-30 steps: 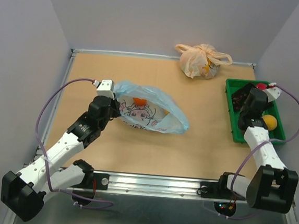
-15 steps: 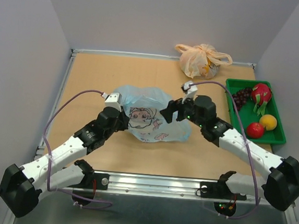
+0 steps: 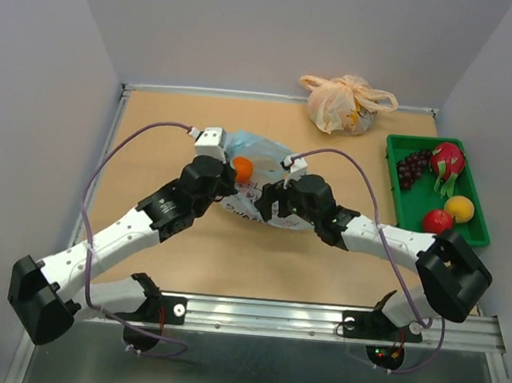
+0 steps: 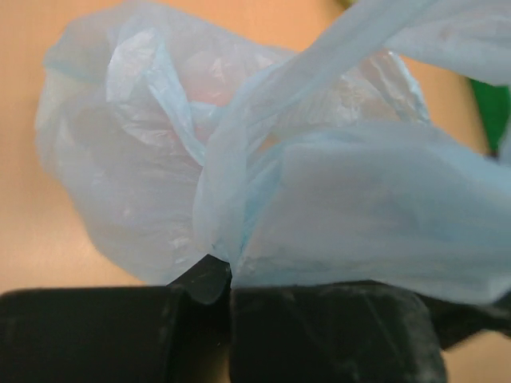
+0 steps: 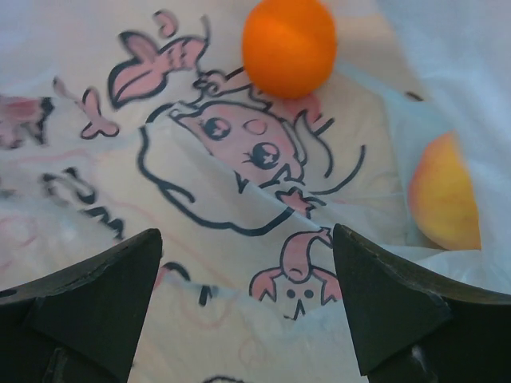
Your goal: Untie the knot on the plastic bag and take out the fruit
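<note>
An edge of the plastic bag is pinched by the left gripper; the right gripper is spread above it, seemingly clear.

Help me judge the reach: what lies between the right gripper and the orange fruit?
Right wrist view: only the plastic bag's cartoon-printed film lies between the open right gripper and the orange fruit.

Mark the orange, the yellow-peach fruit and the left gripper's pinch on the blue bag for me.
orange [image 5: 289, 46]: right wrist view, middle of its skin.
yellow-peach fruit [image 5: 443, 191]: right wrist view, middle of its visible part.
left gripper [image 4: 213, 281]: left wrist view, seam between its shut fingers, pinching the plastic bag [image 4: 120, 159].
</note>
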Controlling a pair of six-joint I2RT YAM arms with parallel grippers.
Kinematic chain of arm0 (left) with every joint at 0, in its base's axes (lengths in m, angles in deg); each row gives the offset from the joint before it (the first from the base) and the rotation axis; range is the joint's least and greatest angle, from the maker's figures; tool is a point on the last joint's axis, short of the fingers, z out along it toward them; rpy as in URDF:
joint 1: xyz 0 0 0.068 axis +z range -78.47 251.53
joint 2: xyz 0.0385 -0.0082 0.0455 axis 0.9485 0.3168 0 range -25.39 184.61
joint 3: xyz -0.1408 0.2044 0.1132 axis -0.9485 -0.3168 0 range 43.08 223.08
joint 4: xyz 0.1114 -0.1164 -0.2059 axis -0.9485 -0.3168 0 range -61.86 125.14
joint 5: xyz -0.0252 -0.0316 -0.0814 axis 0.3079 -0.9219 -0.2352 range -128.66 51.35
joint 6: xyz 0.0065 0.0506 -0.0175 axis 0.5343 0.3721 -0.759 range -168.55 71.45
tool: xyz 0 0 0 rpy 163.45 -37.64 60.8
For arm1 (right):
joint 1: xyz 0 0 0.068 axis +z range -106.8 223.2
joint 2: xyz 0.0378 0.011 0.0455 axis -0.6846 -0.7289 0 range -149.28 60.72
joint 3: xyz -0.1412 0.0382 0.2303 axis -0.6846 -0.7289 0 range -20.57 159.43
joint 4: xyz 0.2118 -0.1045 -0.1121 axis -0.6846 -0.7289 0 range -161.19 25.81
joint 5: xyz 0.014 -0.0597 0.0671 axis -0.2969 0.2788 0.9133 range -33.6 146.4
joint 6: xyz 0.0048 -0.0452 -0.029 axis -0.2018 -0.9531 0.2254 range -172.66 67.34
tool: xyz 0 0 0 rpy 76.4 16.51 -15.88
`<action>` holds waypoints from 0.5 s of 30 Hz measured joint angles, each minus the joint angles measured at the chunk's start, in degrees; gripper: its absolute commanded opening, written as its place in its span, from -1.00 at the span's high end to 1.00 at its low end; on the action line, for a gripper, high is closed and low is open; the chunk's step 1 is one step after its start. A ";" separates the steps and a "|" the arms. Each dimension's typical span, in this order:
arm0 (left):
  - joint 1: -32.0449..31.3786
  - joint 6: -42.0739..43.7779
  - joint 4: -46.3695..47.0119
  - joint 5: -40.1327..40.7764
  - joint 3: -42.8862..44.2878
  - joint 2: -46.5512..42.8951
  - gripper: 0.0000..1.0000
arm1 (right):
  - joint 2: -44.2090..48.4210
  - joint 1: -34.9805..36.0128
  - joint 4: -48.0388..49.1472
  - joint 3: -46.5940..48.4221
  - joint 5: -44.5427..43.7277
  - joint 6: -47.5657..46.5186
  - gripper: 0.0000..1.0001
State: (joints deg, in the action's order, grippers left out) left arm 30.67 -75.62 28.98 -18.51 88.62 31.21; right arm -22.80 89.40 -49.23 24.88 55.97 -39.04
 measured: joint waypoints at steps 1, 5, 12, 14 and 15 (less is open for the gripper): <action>-1.88 0.55 0.59 0.24 3.19 2.01 1.00 | -0.42 0.02 1.64 -0.63 -1.57 1.05 -0.84; -14.05 2.60 1.44 2.69 13.66 9.38 1.00 | -0.59 0.00 6.12 -4.52 -8.94 4.37 -0.85; -16.85 -1.53 1.68 5.66 4.96 7.98 1.00 | -0.33 -0.04 7.61 -8.87 -14.64 6.78 -0.89; -16.02 -4.02 0.74 6.73 0.68 6.91 1.00 | 0.07 -0.04 7.76 -9.25 -14.62 6.69 -0.89; -15.78 -5.81 -0.48 7.34 -1.99 6.32 1.00 | 0.48 -0.02 7.85 -9.38 -14.56 6.47 -0.89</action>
State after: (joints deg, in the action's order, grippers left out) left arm 14.89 -81.44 28.50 -11.17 86.63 37.53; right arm -22.32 89.38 -41.38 15.50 41.41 -32.57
